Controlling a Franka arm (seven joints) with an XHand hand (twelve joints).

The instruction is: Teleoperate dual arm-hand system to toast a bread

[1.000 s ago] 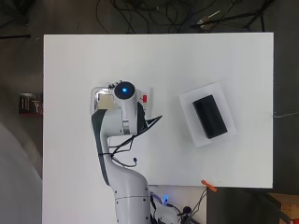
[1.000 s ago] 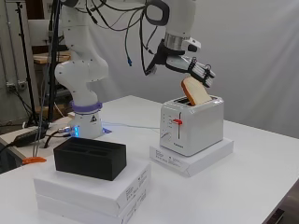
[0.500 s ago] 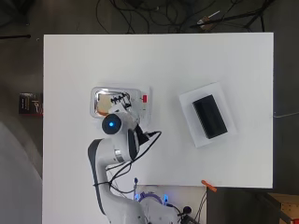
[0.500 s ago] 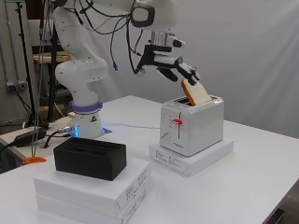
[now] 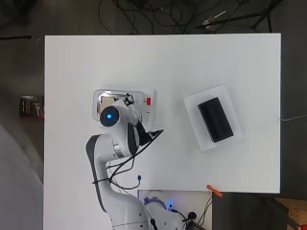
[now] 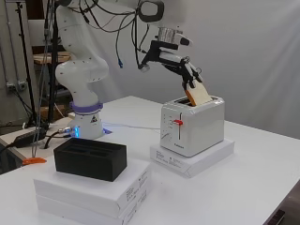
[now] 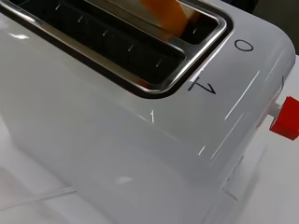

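The white toaster (image 6: 192, 129) stands on a flat white box (image 6: 201, 158), its red lever (image 6: 178, 122) up. A tan bread slice (image 6: 199, 96) leans tilted in a top slot, its lower part inside and its upper half sticking out. The hand (image 6: 180, 65) reaches down from the left, its fingers (image 6: 191, 79) pinching the slice's top edge. In the overhead view the arm covers most of the toaster (image 5: 103, 98); the red lever (image 5: 148, 101) shows beside it. The wrist view shows the toaster's (image 7: 117, 140) steel-rimmed slots close up, the bread (image 7: 168, 14) in the far one, and the lever (image 7: 286, 123).
A black box (image 5: 216, 120) sits on a white box (image 5: 196, 103) to the right of the toaster; in the side view the black box (image 6: 89, 158) is at the near left. A small orange object (image 5: 215, 190) lies at the table's bottom edge.
The hand has moved level toward the bread. The slice still has its lower end in the slot.
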